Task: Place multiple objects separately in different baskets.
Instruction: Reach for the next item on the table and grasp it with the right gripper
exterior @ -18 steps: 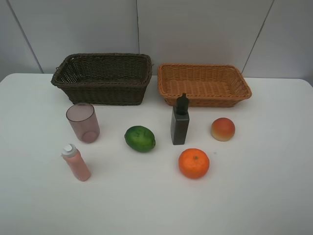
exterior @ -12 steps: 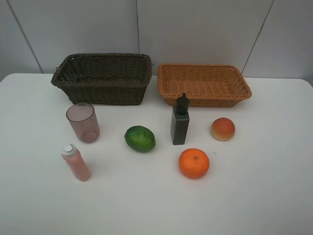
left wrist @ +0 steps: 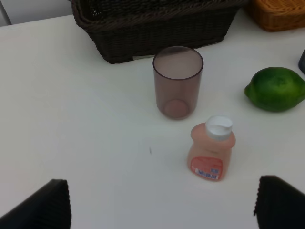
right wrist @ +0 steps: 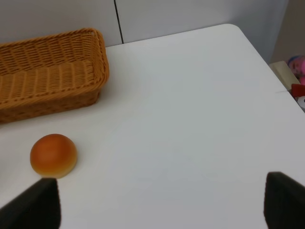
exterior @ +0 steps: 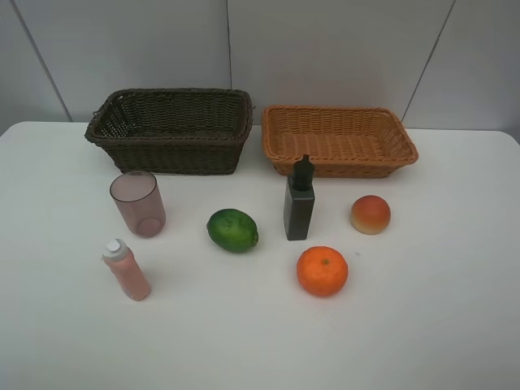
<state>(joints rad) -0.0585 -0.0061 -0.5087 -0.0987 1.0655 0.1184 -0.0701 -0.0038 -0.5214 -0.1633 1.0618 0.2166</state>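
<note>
Six objects stand on the white table in front of two baskets. A mauve cup and a pink bottle are at the left, a green lime and a dark grey bottle in the middle, and an orange and a peach at the right. The dark brown basket and the tan basket are both empty. No arm shows in the high view. My left gripper is open, short of the pink bottle and the cup. My right gripper is open, with the peach off to one side.
The white table ends at a grey panelled wall behind the baskets. In the right wrist view the table's corner shows, with coloured clutter beyond the edge.
</note>
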